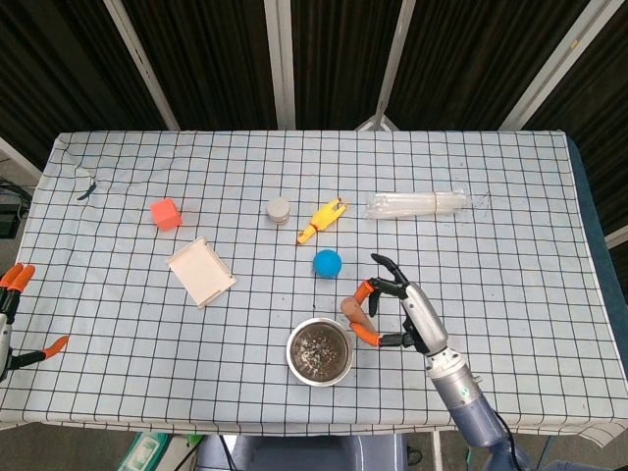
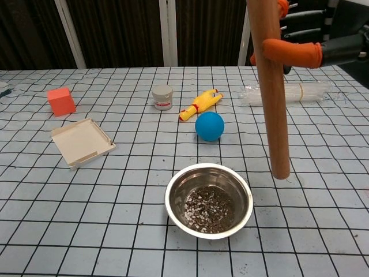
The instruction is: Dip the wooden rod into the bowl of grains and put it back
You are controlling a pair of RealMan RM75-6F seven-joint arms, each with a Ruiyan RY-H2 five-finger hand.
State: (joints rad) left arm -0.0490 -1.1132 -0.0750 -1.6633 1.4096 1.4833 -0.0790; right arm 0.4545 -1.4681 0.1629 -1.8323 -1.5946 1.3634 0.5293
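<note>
1. Head view: your right hand [image 1: 402,306] pinches the wooden rod [image 1: 351,307] between its orange-tipped fingers [image 1: 366,335], the other fingers fanned out behind. From above you see only the rod's top end, so it hangs close to upright, just beside the bowl [image 1: 320,351] on its right rim side, not yet over the grains. Your left hand [image 1: 12,312] sits at the far left table edge, fingers apart, holding nothing.

2. Head view, hazards: the blue ball [image 1: 327,263] lies near the bowl on the far side, with the yellow toy [image 1: 322,220], the small jar [image 1: 279,210], the white tray [image 1: 201,272], the red cube [image 1: 165,214] and the plastic packet [image 1: 424,204] further back. A wide swing of the rod could knock the ball and send it rolling.

3. Chest view: the rod [image 2: 272,92] stands almost vertical, its lower tip outside and to the right of the bowl [image 2: 173,190], roughly level with the rim in this picture; whether it hangs above the cloth or touches it I cannot tell. The grains [image 2: 209,210] lie shallow at the bottom. Black finger parts and orange fingertips [image 2: 294,53] show at the top right, the tips clamped on the rod.

4. Chest view, hazards: I judge the main risk is moving sideways too low. The tip would catch the steel rim and shove or tip the light bowl, scattering grains. Lift first, then cross over. The pinch sits high on a long rod, so any contact at the tip could lever it out of your fingers or twist it askew. Pushing down hard on the thin grain layer could also slide the bowl.
</note>
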